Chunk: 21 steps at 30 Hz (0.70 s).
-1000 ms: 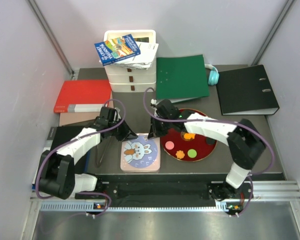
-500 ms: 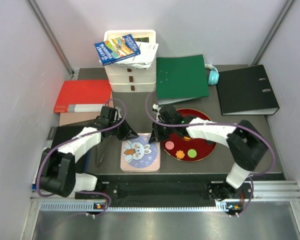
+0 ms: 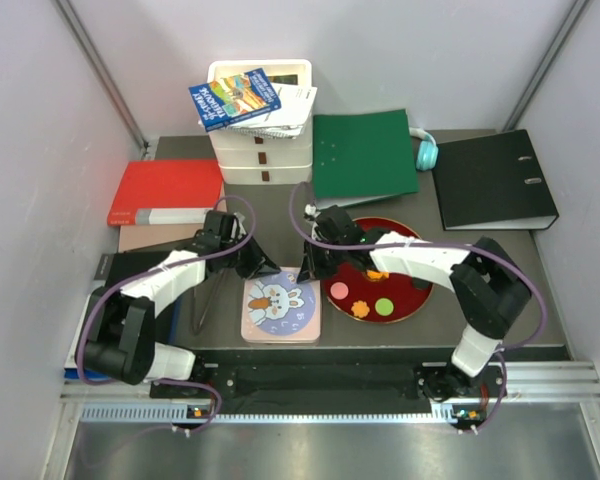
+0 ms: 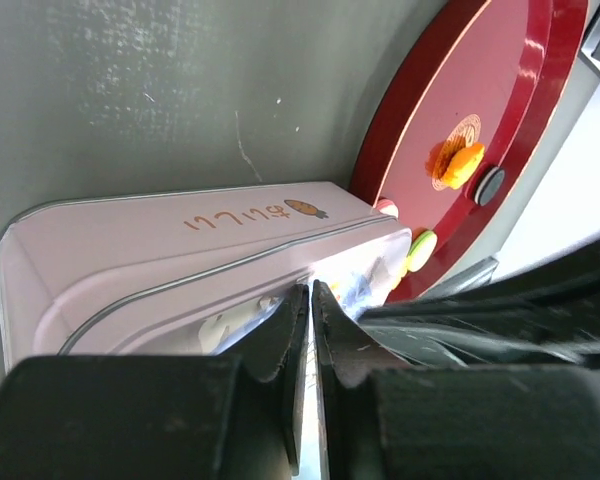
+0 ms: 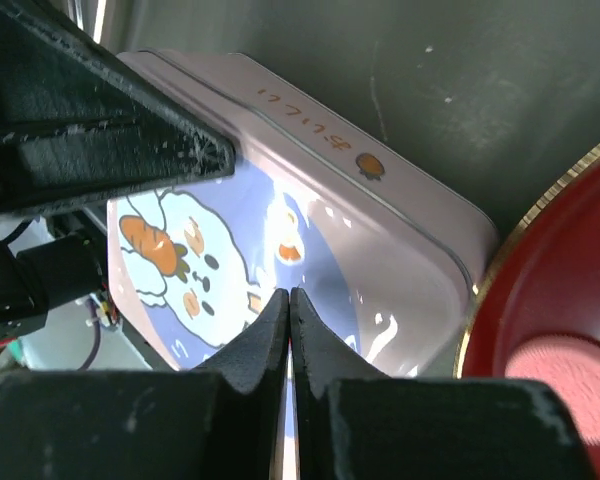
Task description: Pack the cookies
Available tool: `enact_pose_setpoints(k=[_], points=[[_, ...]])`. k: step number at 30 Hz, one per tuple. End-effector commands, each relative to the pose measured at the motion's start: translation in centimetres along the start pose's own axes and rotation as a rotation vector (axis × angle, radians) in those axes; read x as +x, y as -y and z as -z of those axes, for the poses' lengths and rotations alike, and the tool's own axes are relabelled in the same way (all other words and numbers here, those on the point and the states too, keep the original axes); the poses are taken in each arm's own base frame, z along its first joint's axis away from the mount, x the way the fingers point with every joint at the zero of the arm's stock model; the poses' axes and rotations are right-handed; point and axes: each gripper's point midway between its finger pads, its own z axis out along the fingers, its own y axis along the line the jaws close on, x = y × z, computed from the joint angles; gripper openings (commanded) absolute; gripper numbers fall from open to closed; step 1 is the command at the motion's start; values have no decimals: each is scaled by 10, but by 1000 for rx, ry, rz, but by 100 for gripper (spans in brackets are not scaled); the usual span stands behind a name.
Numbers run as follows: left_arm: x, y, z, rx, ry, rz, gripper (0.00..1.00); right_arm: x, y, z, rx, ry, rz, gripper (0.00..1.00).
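Observation:
The cookies lie on a round red plate (image 3: pixel 405 262): a pink one (image 3: pixel 339 290), an orange flower (image 3: pixel 360 308), a green one (image 3: pixel 384 306) and an orange one (image 3: pixel 378 273). A pink tin with a bunny lid (image 3: pixel 281 308) stands closed left of the plate. My left gripper (image 3: pixel 263 268) is shut at the tin's far left corner. My right gripper (image 3: pixel 305 272) is shut at its far right corner. The left wrist view shows shut fingertips (image 4: pixel 310 290) over the tin (image 4: pixel 180 250), with the plate (image 4: pixel 500 90) and an orange cookie (image 4: pixel 458 165) beyond. The right wrist view shows shut tips (image 5: pixel 288 293) over the lid (image 5: pixel 280 220).
White drawers with booklets (image 3: pixel 260 130) stand at the back. A green folder (image 3: pixel 363 155), a black binder (image 3: pixel 495 180) and teal headphones (image 3: pixel 426 150) lie behind the plate. A red book (image 3: pixel 168 190) lies at the left. A black pad (image 3: pixel 130 270) lies under my left arm.
My right gripper has stayed at the tin's far right corner. My left gripper has edged a little toward the tin.

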Motion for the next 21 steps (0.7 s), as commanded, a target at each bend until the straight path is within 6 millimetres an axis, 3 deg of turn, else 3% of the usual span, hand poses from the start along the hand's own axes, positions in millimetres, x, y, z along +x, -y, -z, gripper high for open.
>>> enact_pose_setpoints(k=[1, 5, 8, 12, 15, 20, 21], points=[[-22, -36, 6, -190, 132, -18, 13, -39, -31, 48, -33, 195, 83, 0], [-44, 1, 28, -142, 198, -74, 18, -60, -52, 82, -54, 292, 112, 0], [-54, 10, 40, -165, 238, -108, 25, -72, -61, 106, -40, 352, 142, 8], [-61, 1, 51, -247, 272, -145, 32, -86, -65, 135, 14, 427, 177, 43], [-61, -1, 56, -278, 266, -166, 32, -88, -63, 154, 52, 462, 204, 51], [-58, 0, 58, -265, 260, -199, 30, -87, -53, 178, 102, 533, 223, 54], [-59, 0, 60, -270, 266, -201, 32, -87, -49, 181, 125, 546, 222, 59]])
